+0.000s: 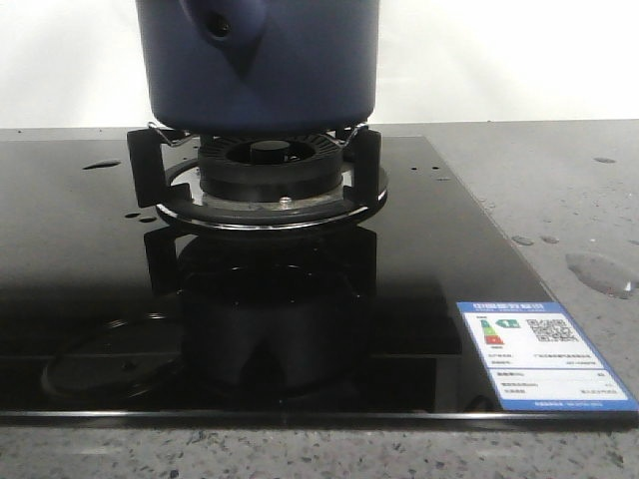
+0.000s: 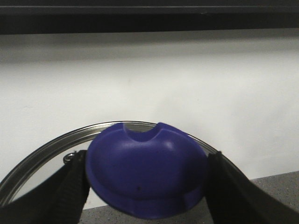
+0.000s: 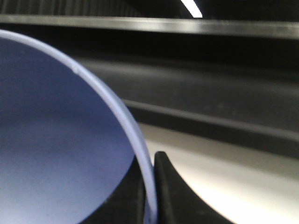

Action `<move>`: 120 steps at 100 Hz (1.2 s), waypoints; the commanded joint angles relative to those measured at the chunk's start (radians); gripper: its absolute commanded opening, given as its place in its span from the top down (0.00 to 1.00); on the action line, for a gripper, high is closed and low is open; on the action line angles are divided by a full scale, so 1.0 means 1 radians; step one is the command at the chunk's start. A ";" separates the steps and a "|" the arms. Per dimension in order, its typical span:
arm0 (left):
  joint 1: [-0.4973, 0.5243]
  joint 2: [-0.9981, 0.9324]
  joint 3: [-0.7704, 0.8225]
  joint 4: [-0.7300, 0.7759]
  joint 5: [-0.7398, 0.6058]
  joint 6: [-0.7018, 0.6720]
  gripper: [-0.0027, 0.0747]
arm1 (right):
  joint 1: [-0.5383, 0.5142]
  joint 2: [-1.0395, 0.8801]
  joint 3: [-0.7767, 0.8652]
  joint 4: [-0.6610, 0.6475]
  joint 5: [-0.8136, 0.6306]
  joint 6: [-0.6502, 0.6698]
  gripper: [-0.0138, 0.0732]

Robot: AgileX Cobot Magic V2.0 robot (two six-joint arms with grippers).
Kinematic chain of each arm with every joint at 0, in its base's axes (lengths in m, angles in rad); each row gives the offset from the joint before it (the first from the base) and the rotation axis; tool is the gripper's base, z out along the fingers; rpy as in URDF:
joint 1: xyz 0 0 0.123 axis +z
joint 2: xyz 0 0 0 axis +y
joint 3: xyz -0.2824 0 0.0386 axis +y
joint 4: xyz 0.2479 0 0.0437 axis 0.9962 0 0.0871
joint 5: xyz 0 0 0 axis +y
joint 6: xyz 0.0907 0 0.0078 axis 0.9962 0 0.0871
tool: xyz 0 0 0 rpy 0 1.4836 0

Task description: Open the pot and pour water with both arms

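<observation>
Nearest in the front view is the glossy black stove top [image 1: 250, 329] with an energy label [image 1: 544, 351] at about 4 o'clock, and thin puddles of water [image 1: 602, 271] on the grey counter [image 1: 559, 190] at 3 o'clock. Beyond, at 12 o'clock, the dark blue pot [image 1: 258, 62] sits over the burner [image 1: 262, 168], its base at the level of the black supports; I cannot tell whether it rests on them or is just lifted. A stubby hollow stub with a round hole faces the camera. Neither arm appears in this view. At my left wrist, the left gripper [image 2: 145, 186] is clamped on the blue knob [image 2: 145, 175] of the glass lid [image 2: 42, 156], one dark finger [image 2: 70, 189] pressing each side, the lid held apart from the pot. At my right wrist, the right gripper [image 3: 150, 196] holds a separate blue container with a pale rim. I judge the container stiff, and heavy if it holds water; wet metal may slip, so a firm grip matters. The lid is fragile glass; its knob is the safe hold.
</observation>
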 commanded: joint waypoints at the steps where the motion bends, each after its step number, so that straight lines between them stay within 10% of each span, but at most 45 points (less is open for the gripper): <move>1: 0.002 -0.044 -0.042 -0.020 0.004 -0.002 0.52 | 0.000 -0.054 -0.027 -0.038 -0.141 -0.003 0.91; 91: 0.002 -0.044 -0.042 -0.020 0.024 -0.002 0.52 | 0.000 -0.056 -0.033 -0.046 -0.123 -0.003 0.91; 120: 0.002 -0.044 -0.048 -0.021 0.256 -0.002 0.52 | -0.077 -0.200 -0.186 0.219 0.592 -0.003 0.91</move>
